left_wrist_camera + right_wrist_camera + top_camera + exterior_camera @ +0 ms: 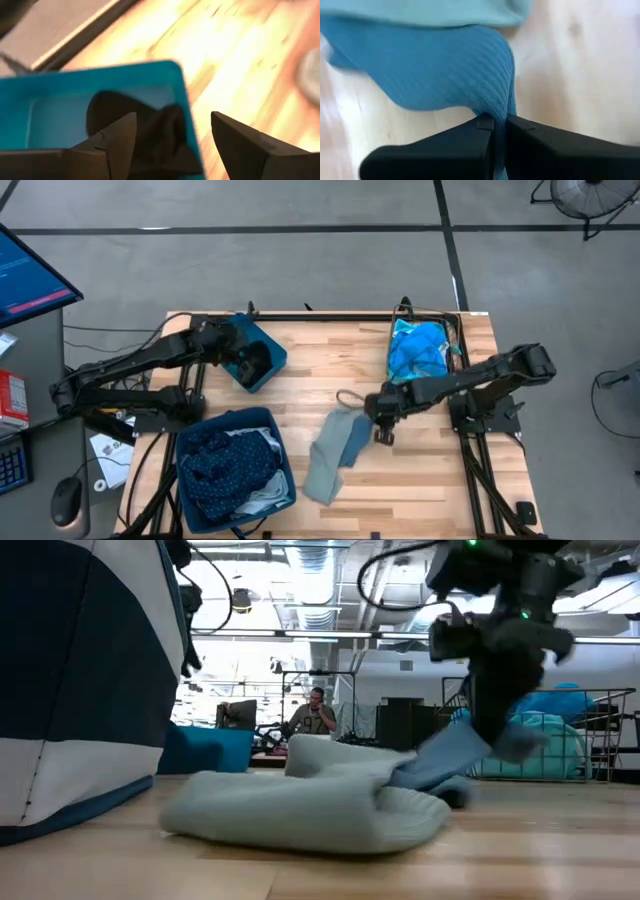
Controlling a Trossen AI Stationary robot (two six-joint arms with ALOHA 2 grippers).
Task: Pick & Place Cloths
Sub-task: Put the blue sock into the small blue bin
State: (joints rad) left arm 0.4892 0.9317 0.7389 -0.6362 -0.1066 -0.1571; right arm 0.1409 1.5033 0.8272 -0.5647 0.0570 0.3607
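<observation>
Right claw (499, 122) pinches one blue cloth (440, 70).

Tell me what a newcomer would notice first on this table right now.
The right gripper is shut on a blue ribbed cloth near the table's middle, lifting one end off the wood beside a pale grey-blue cloth. The left gripper hangs open over a small teal bin at the back left. A bigger blue bin at the front left holds a heap of navy dotted fabric.
</observation>
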